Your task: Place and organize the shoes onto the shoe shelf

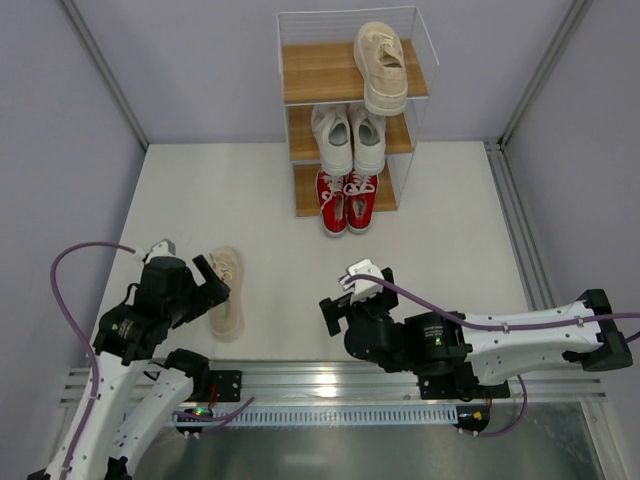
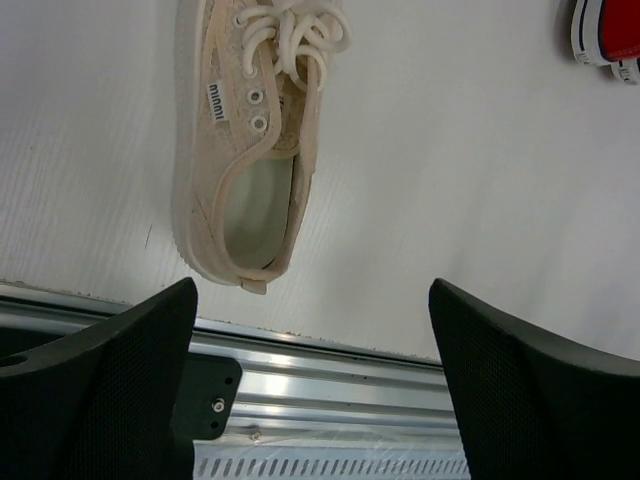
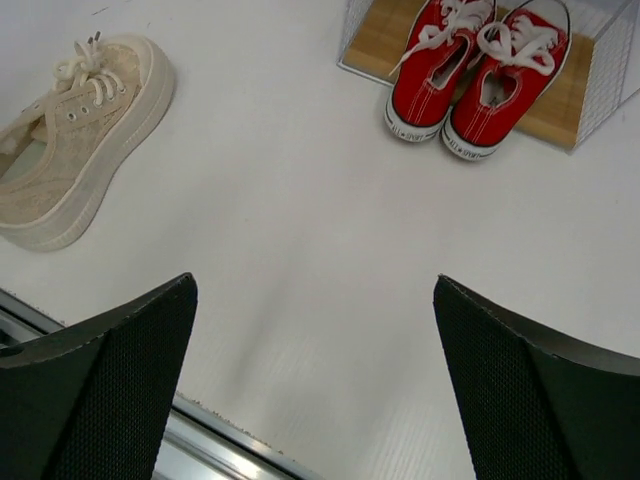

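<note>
The shoe shelf (image 1: 320, 72) stands at the far middle of the table. One beige shoe (image 1: 383, 66) lies on its top board, the white pair (image 1: 349, 138) on the middle board, the red pair (image 1: 347, 200) on the bottom board, also in the right wrist view (image 3: 478, 72). The other beige shoe (image 1: 226, 292) lies on the table at the near left, toe away from me; it shows in the left wrist view (image 2: 250, 140) and the right wrist view (image 3: 75, 135). My left gripper (image 1: 212, 277) is open and empty, just left of that shoe. My right gripper (image 1: 338, 305) is open and empty over bare table.
A metal rail (image 1: 330, 385) runs along the near table edge, also in the left wrist view (image 2: 330, 380). Grey walls with metal posts enclose the table left, right and behind. A purple cable (image 1: 70, 290) loops off the left arm.
</note>
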Controlling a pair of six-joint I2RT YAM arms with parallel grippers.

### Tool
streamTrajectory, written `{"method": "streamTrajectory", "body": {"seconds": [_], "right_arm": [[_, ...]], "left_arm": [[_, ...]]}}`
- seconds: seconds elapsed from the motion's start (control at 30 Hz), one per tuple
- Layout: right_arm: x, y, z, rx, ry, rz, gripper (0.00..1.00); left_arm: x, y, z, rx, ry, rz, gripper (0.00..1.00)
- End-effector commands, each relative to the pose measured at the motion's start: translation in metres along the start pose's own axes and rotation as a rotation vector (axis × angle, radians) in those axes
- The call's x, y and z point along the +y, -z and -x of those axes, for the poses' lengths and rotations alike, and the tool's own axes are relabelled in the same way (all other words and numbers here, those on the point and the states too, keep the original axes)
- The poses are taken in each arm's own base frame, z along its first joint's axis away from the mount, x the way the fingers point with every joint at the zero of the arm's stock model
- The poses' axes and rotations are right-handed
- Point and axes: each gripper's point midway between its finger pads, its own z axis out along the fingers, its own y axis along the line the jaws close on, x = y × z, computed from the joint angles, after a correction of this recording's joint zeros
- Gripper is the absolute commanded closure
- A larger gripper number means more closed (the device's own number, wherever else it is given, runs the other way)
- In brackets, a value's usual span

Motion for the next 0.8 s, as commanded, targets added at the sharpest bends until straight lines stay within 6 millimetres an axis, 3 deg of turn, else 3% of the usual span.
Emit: {"method": "streamTrajectory", "body": {"seconds": [0.0, 0.13, 0.3, 0.5, 0.7, 0.77], "right_arm": [[-0.007, 0.014, -0.016, 0.007, -0.245, -0.018, 0.0], [-0.004, 0.027, -0.044, 0.047, -0.295, 0.007, 0.0], [0.001, 0.036, -0.068, 0.079, -0.32, 0.024, 0.0], [0.004, 0.039, -0.078, 0.086, -0.348, 0.035, 0.0], [0.001, 0.041, -0.085, 0.091, -0.359, 0.039, 0.0], [0.0, 0.04, -0.088, 0.093, -0.357, 0.036, 0.0]], "left_arm": [[-0.007, -0.011, 0.029, -0.084, 0.016, 0.043, 0.06], [-0.008, -0.027, 0.022, -0.023, 0.05, 0.089, 0.07], [0.003, -0.062, 0.008, 0.005, 0.077, 0.155, 0.05], [0.029, -0.104, -0.008, 0.005, 0.146, 0.297, 0.06], [0.04, -0.142, -0.031, 0.031, 0.18, 0.314, 0.07], [0.033, -0.151, -0.043, 0.08, 0.194, 0.279, 0.08]]}}
